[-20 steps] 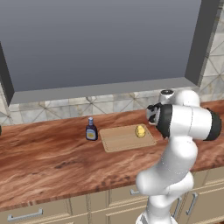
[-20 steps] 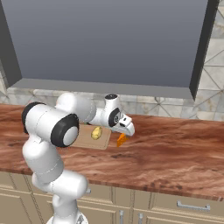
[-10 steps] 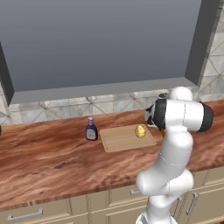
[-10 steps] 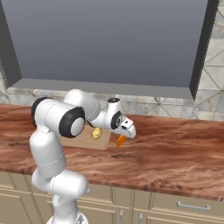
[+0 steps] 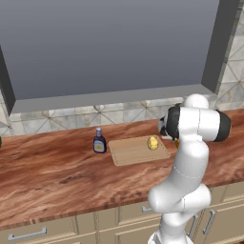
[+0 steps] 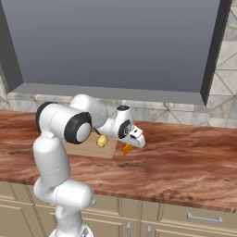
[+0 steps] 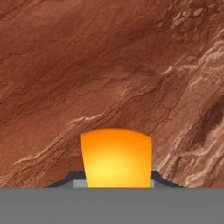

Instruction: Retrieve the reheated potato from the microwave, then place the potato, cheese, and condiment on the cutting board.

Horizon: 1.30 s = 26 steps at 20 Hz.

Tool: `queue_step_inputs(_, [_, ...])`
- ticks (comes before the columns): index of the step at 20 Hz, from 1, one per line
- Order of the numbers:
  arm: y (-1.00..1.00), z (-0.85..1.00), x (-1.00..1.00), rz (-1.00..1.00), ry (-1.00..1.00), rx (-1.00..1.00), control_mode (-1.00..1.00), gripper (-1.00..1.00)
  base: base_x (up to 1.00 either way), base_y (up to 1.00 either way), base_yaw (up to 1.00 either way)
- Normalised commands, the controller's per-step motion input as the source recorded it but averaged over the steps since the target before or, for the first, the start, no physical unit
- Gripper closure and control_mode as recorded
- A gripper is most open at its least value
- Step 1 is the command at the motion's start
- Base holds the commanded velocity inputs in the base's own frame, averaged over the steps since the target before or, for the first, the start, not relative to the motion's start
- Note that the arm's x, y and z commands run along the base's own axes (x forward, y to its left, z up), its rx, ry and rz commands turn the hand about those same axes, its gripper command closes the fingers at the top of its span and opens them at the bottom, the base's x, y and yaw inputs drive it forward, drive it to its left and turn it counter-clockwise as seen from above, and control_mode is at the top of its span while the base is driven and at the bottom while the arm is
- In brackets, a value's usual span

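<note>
Now I have the gripper clamped on the cheese, low over the counter. Next I'd lift straight, then carry it to the cutting board just beside, setting it clear of the potato.

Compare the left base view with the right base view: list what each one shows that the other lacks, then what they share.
Left base view alone: the condiment standing on the counter just left of the cutting board, apart from it.

Right base view alone: the gripper with its fingers shut on the orange cheese, just off the board's right edge over the counter.

Both: the potato lying on the cutting board, the reddish wood counter, the white arm and the dark window behind.
</note>
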Motion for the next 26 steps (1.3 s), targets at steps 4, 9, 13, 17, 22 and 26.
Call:
queue_step_inputs(4, [0.06,0.17,0.0,0.0,0.0,0.04,-1.0,1.0,0.0,0.0,0.0])
queue_step_inputs(9, [0.31,0.65,-0.09,0.0,-0.03,0.01,-1.0,1.0,0.0,0.0,0.0])
queue_step_inputs(13, [0.37,0.65,-0.09,0.05,0.0,0.01,-1.0,1.0,0.0,0.0,0.0])
queue_step_inputs(17, [0.43,0.66,-0.08,0.11,0.06,0.0,-1.0,1.0,0.0,0.0,0.0])
queue_step_inputs(22, [0.53,0.58,-0.06,0.2,0.09,0.0,-1.0,1.0,0.0,0.0,0.0])
queue_step_inputs(26, [0.6,0.41,-0.04,0.21,0.15,0.03,-1.0,1.0,0.0,0.0,0.0])
